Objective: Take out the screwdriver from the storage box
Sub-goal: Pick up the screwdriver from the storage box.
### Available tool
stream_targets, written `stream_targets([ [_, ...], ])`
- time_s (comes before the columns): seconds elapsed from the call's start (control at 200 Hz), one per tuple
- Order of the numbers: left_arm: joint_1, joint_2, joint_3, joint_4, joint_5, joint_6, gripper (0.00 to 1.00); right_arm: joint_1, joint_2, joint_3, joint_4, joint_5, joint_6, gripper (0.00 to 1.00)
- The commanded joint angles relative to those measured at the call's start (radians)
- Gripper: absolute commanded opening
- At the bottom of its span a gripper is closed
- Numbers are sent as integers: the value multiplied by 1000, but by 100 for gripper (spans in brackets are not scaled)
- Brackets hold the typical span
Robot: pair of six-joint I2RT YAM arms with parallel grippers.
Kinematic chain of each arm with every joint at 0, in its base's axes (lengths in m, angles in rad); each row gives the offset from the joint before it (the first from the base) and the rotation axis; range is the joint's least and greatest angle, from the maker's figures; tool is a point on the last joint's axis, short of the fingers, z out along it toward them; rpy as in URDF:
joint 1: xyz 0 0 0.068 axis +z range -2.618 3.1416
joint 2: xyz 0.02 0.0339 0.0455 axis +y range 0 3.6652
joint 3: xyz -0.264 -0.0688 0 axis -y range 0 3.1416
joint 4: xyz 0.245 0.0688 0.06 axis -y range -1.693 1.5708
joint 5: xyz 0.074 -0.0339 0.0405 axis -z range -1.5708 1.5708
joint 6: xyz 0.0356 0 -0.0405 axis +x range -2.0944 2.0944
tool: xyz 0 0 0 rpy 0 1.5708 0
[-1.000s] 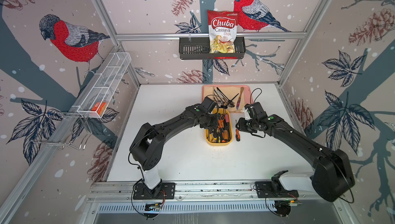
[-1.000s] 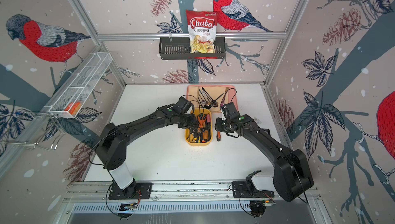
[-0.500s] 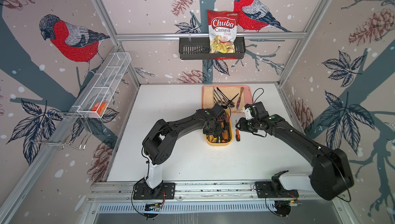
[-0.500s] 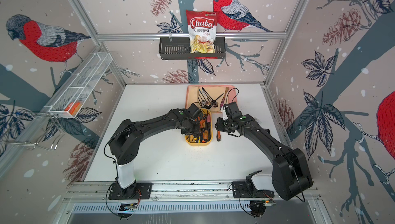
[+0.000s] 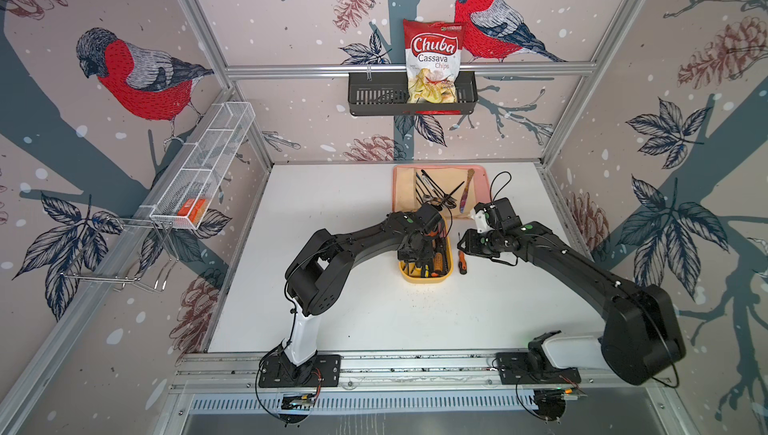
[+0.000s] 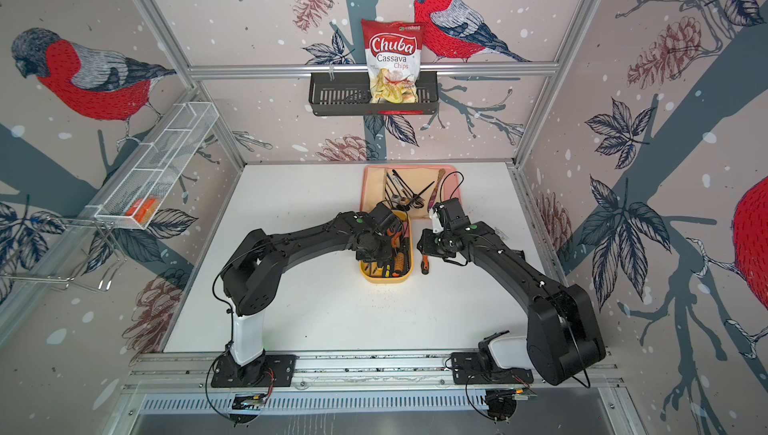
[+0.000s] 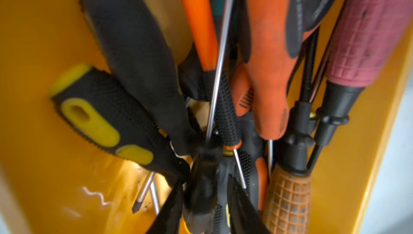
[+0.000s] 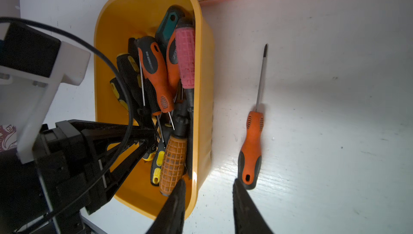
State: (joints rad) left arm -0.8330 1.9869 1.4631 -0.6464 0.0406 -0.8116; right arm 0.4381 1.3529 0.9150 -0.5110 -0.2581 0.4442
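The mustard-yellow storage box (image 5: 424, 280) (image 6: 386, 280) sits mid-table and holds several screwdrivers. My left gripper (image 7: 205, 180) reaches down into the box (image 7: 33, 43). Its fingers close in on a black-handled screwdriver (image 7: 203, 177) from both sides, though the left wrist view is blurred. One orange-and-black screwdriver (image 5: 461, 262) (image 8: 251, 150) lies on the table just right of the box. My right gripper (image 8: 209, 180) (image 5: 461, 242) hovers open over the box's right wall (image 8: 201, 43), between the box and that loose screwdriver, and holds nothing.
A pink tray (image 5: 478, 171) with black tools lies behind the box. On the back wall hangs a black slotted basket (image 5: 374, 96) holding a chips bag (image 5: 432, 63). A white mesh shelf (image 5: 199, 167) runs along the left wall.
My left gripper has moved along the box toward its near end and dropped among the handles, with its jaws narrowing. The right arm has stayed put.
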Motion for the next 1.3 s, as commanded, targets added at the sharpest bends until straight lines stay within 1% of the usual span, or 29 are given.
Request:
stream_targets([
  [0.0, -8, 33, 4, -69, -46, 15, 31, 0, -9, -9, 16, -4, 4, 37],
  [0.11, -13, 44, 15, -99, -71, 18, 30, 0, -14, -19, 17, -3, 9, 37],
  [0.205, -18, 48, 18, -115, -91, 17, 27, 1, -22, -24, 19, 0, 12, 37],
  [0.395, -34, 70, 48, -149, -125, 13, 28, 1, -34, -33, 21, 0, 18, 37],
  [0.51, -43, 76, 51, -156, -134, 11, 22, 1, -45, -40, 24, 2, 21, 37],
  [0.62, -44, 65, 53, -157, -133, 8, 13, 1, -53, -48, 27, 5, 24, 37],
  [0.705, -44, 41, 55, -159, -132, 12, 8, 0, -54, -47, 28, 6, 27, 37],
  [0.771, -44, 17, 62, -167, -134, 17, 7, -1, -57, -48, 29, 7, 28, 37],
  [1.041, -34, -101, 76, -195, -144, 51, 7, -7, -47, -36, 14, 17, 28, 37],
  [1.176, -9, -161, 47, -207, -144, 74, 7, -10, -40, -27, 2, 26, 30, 37],
  [1.296, 31, -233, -17, -204, -151, 91, 7, -11, -33, -19, -7, 29, 36, 37],
])
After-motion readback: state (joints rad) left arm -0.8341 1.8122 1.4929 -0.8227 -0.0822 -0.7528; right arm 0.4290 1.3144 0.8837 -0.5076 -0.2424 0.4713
